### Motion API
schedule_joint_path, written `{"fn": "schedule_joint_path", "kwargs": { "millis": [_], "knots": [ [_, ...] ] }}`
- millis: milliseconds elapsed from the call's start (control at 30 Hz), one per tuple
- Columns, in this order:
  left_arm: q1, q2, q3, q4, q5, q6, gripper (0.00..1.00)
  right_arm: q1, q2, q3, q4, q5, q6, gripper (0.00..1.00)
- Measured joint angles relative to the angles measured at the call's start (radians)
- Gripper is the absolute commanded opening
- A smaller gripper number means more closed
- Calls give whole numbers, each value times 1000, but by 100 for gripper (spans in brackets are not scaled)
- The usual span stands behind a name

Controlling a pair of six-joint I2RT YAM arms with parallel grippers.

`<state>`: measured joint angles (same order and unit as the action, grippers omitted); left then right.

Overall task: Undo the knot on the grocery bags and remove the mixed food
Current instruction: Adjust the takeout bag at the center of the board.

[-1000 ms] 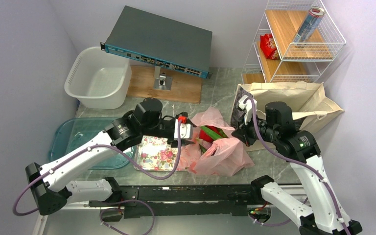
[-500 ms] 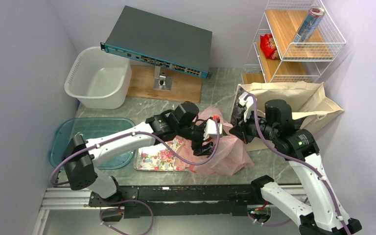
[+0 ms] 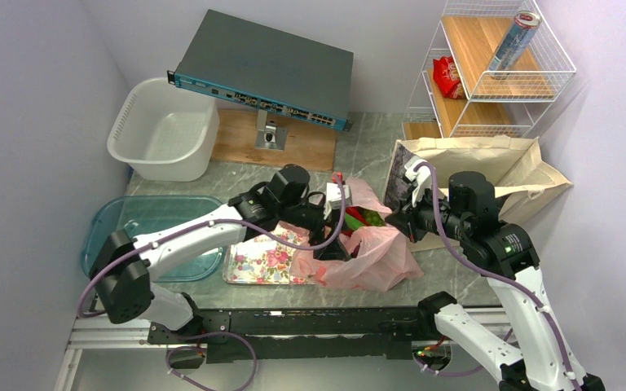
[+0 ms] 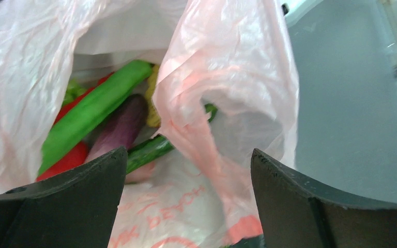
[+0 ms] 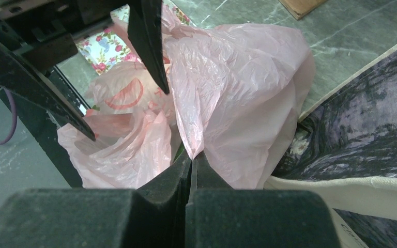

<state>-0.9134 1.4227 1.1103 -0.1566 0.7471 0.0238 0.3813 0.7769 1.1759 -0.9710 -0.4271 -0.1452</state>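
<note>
The thin pink bag (image 3: 379,257) lies with its mouth gaping; no knot shows. Inside it the left wrist view shows a green pepper (image 4: 95,106), a purple eggplant (image 4: 120,129) and a red pepper (image 4: 64,161). My left gripper (image 4: 186,173) hovers open at the mouth, and a loose fold of the pink bag (image 4: 227,88) hangs between its fingers without being pinched. My right gripper (image 5: 192,155) is shut on the bag's right rim, holding it up. The beige canvas tote (image 3: 497,163) lies behind the right arm, with its dark printed panel (image 5: 362,124) beside the jaws.
A floral tray (image 3: 253,262) sits left of the bag, a blue tub (image 3: 130,224) further left, a white basket (image 3: 163,134) behind. A network switch (image 3: 265,69) stands on a wooden board. The wire shelf (image 3: 497,77) holds a can and a red packet.
My left gripper moved lower and turned at the bag's mouth, and its jaws opened wider. The right gripper kept its hold on the bag's rim.
</note>
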Motion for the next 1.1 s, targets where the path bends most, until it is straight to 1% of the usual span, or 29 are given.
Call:
{"fn": "schedule_joint_path", "kwargs": {
  "millis": [33,67,100,200,233,267,300,367,433,500,533,567,667,767,833,933,1100],
  "knots": [
    [-1,16,0,23,14,-33,92,0,1,0,0,0,0,0],
    [-2,34,0,47,29,-75,90,0,3,0,0,0,0,0],
    [-3,48,-2,71,43,-113,81,0,3,0,0,0,0,0],
    [-2,64,-16,131,77,-210,39,0,5,0,0,0,0,0],
    [1,64,-24,150,93,-239,26,0,8,0,0,1,0,0],
    [3,63,-30,166,109,-267,7,0,8,0,0,2,0,0],
    [5,62,-33,179,124,-286,0,0,8,0,0,3,0,0],
    [8,53,-33,172,137,-304,0,0,10,0,0,7,0,0],
    [8,22,-16,113,122,-286,0,0,11,0,0,11,0,0],
    [-13,-23,34,38,72,-227,0,0,11,0,0,18,0,0],
    [-35,-46,79,-4,26,-171,0,0,11,-3,2,25,1,0],
    [-69,-75,99,-16,5,-136,0,0,11,-7,5,26,4,0],
    [-227,-171,150,-44,-161,64,0,3,17,-18,13,15,27,0],
    [-360,-207,151,-66,-277,257,0,7,27,-19,32,2,45,0],
    [-410,-178,151,-77,-316,361,0,7,37,-19,44,7,52,0],
    [-468,-70,151,-90,-335,499,0,6,66,-19,53,17,66,0],
    [-480,123,135,-88,-369,638,0,6,87,-19,22,24,75,0]
  ]
}}
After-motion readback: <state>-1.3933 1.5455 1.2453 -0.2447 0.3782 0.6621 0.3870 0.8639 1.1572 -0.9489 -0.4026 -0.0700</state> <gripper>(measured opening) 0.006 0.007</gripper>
